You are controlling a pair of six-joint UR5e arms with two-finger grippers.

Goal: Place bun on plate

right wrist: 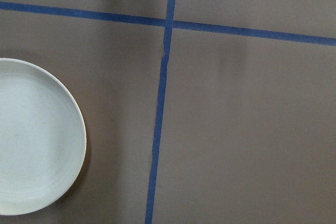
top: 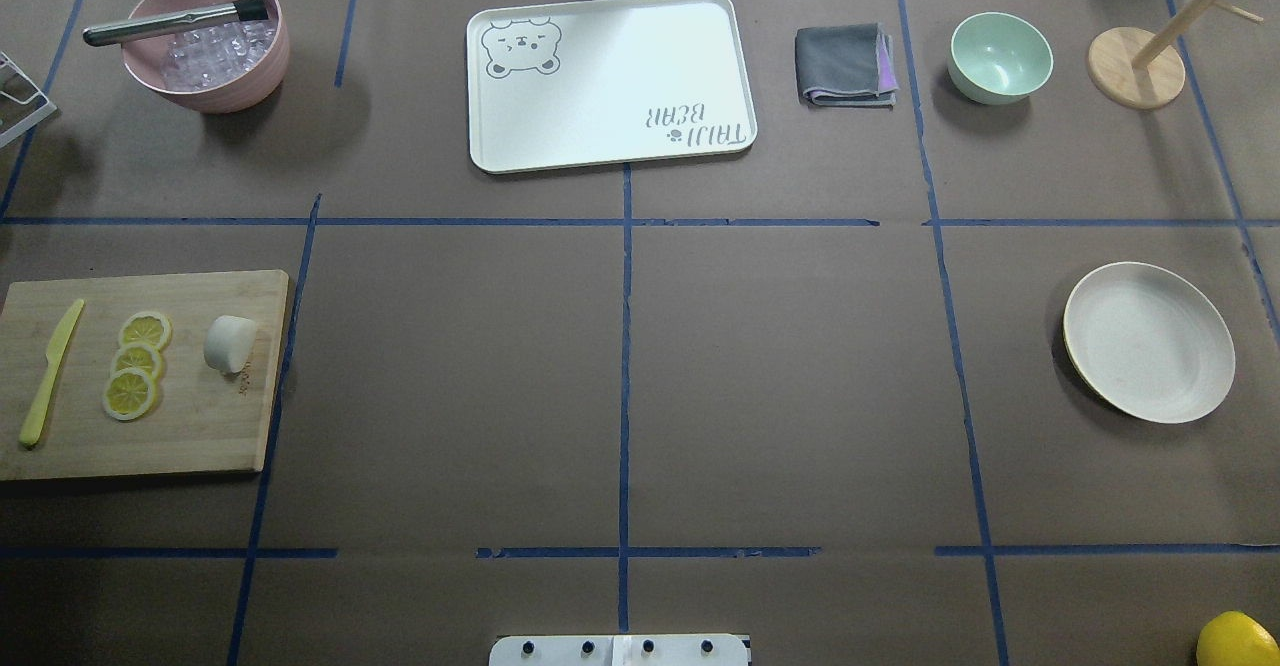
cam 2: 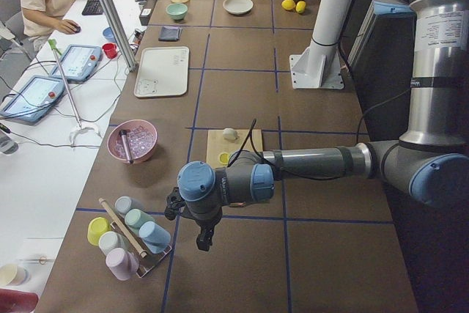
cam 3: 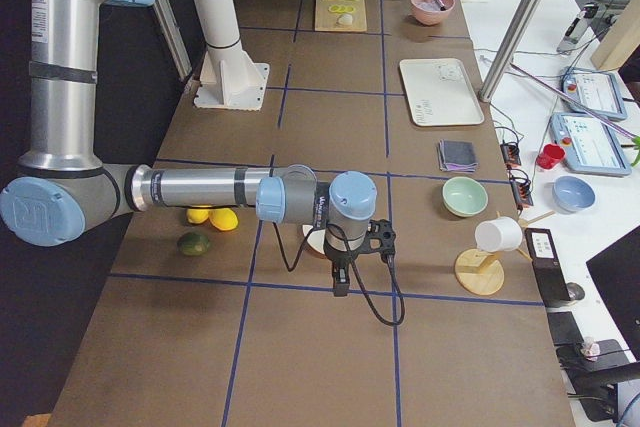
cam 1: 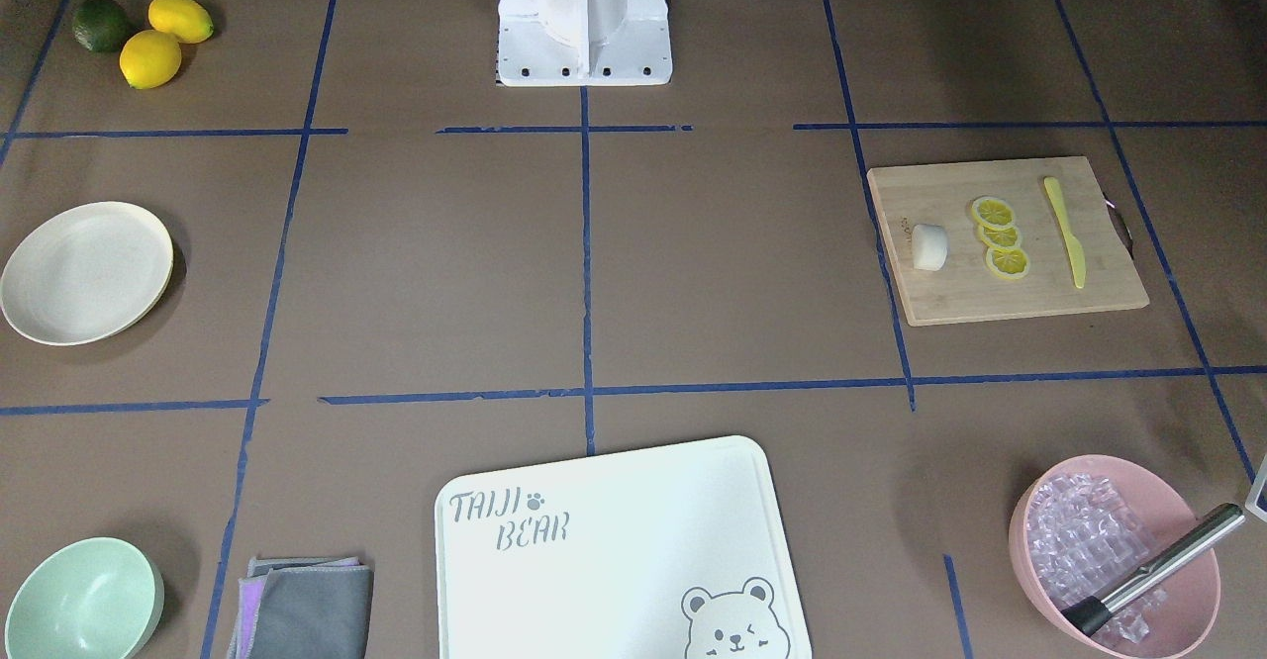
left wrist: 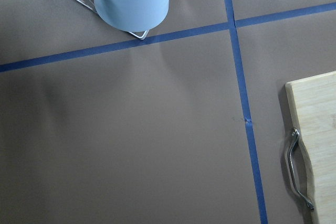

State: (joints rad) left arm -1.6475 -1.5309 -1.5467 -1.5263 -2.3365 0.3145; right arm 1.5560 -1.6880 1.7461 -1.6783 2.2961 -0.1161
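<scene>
One bun (top: pixel 230 343) lies near the inner short edge of one wooden cutting board (top: pixel 200 436) at the left end of the table (top: pixel 780 396). Three lemon slices (top: pixel 138 361) lie in a row just beside it, one yellow knife (top: pixel 50 374) lies beyond them, and one plate (top: pixel 1148 341) sits well apart by the right end. Left gripper (cam 2: pixel 203 240) hangs past the board's handle end, near the cup rack (cam 2: pixel 128 236), so knife and slices lie between it and the bun; right gripper (cam 3: pixel 340 285) hangs near the plate; jaw state of both cannot be told, as only the side cameras show them.
</scene>
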